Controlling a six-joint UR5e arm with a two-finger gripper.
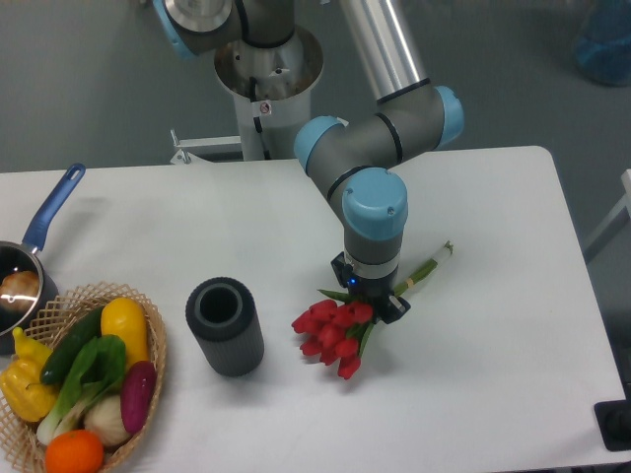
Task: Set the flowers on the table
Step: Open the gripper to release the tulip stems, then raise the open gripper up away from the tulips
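Observation:
The flowers (333, 335), a bunch of red tulips with green leaves, lie nearly flat at the middle right of the white table (493, 374). The buds point toward the front left. The tied green stems (430, 264) point toward the back right. My gripper (371, 304) points straight down over the middle of the bunch, where the stems meet the buds. It appears shut on the flowers, though the wrist hides the fingertips. The buds are at or just above the tabletop and cast a small shadow.
A black cylindrical vase (225, 325) stands upright left of the flowers. A wicker basket (153, 370) of vegetables sits at the front left corner. A blue-handled pot (25, 281) is at the left edge. The arm's base (266, 79) stands behind the table.

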